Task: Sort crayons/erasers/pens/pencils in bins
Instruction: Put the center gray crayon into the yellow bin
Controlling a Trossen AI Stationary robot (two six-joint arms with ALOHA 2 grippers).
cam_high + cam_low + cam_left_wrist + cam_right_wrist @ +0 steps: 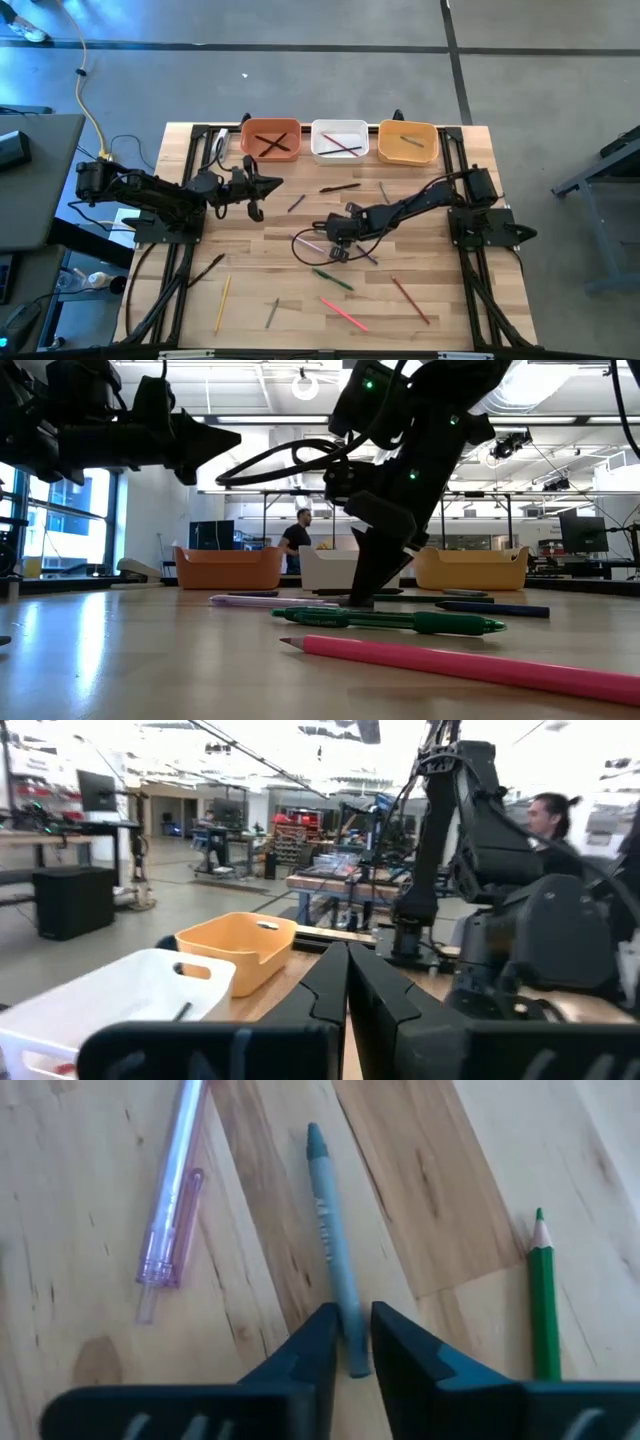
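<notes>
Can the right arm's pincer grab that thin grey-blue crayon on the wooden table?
Probably yes. The right pincer is down at the table with the thin grey-blue crayon between its fingers, nothing blocking; the clear purple plastic pen and green pencil lie apart.

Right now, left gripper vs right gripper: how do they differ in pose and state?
The left gripper hangs above the table near the terracotta-orange bin, fingers together and holding nothing; the right gripper is down at the tabletop mid-table. The left gripper touches no stick, while the right gripper's fingers straddle the end of a grey-blue crayon, with a clear purple pen and a green pencil lying on either side. Both are dark two-finger grippers.
</notes>
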